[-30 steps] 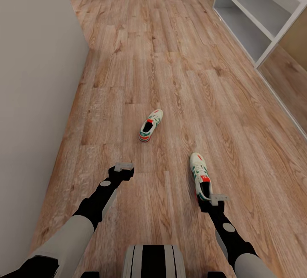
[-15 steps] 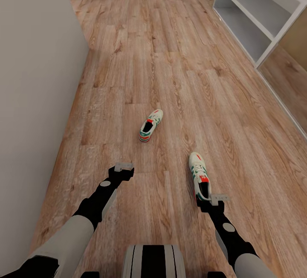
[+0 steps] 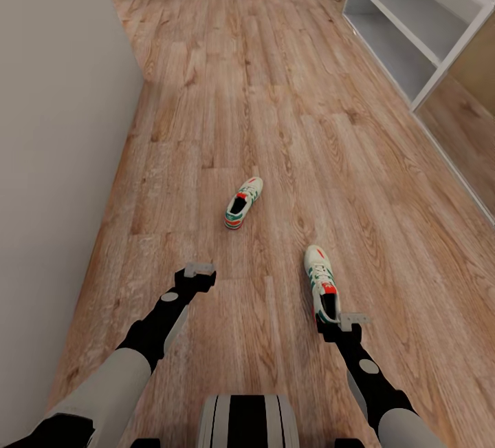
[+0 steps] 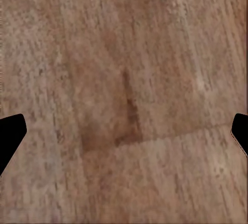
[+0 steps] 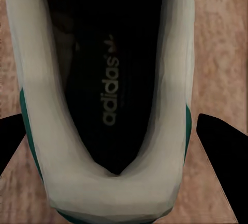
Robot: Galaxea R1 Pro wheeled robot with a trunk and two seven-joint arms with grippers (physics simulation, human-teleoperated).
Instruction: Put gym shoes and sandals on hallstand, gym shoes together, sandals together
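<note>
The near gym shoe sat on the corridor floor, heel gripped between the right gripper's fingers. Looked like the first pickup; next it'd need to lift. Left gripper hung open over bare planks.

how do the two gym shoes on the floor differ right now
The near gym shoe lies by the robot's right side, its heel under the right gripper, whose fingers straddle the heel opening in the right wrist view. The far gym shoe lies farther ahead, more to the left, with no gripper near it. The near shoe's toe points almost straight ahead; the far shoe's toe angles to the right. Both are white with green stripes and red accents, resting on the corridor floor.
</note>
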